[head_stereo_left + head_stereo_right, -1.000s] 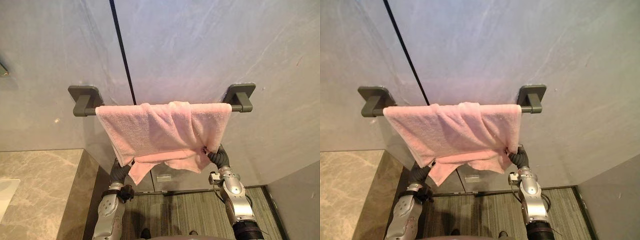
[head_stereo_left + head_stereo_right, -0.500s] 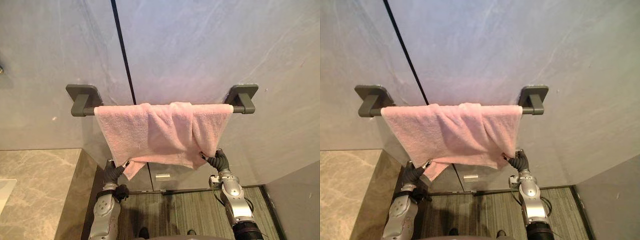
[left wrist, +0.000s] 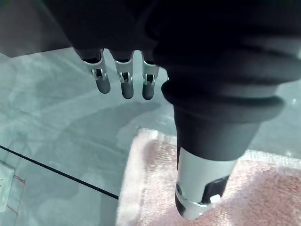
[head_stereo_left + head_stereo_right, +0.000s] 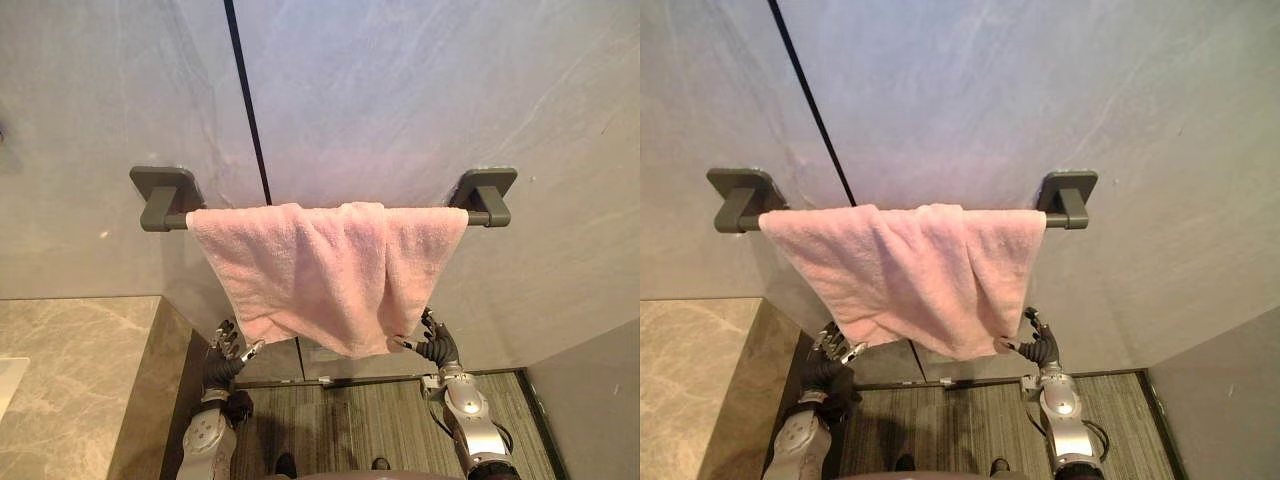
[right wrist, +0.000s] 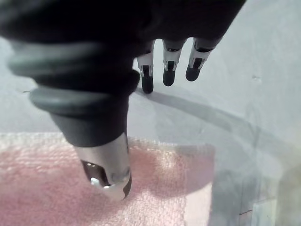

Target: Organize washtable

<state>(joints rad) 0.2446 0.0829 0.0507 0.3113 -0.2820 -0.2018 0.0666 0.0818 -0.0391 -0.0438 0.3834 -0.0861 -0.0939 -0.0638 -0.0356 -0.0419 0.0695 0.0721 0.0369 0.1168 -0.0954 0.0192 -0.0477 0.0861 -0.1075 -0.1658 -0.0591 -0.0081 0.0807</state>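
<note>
Under the bar (image 4: 477, 217), the left hand (image 4: 225, 352) and right hand (image 4: 437, 346) are spreading their fingers, letting go of the towel (image 4: 320, 275) — it is hanging free, likely finished.

The robot has two shiny silver-grey arms. The left arm (image 4: 205, 445) and the right arm (image 4: 470, 425) are smooth and rounded, like metal tubes. The right arm has a little round spot near the wrist. Each wrist wears a dark cover (image 3: 221, 70) with thick rings on it, a bit like a soft rubber sleeve. The left hand (image 4: 226, 352) and the right hand (image 4: 437, 347) look small and dark, with thin fingers. Up close, the fingers (image 3: 123, 80) are silver with rounded dark tips, and they sit side by side in a row. The thumb (image 3: 200, 188) is fatter and silver, with a dark patch near its end
</note>
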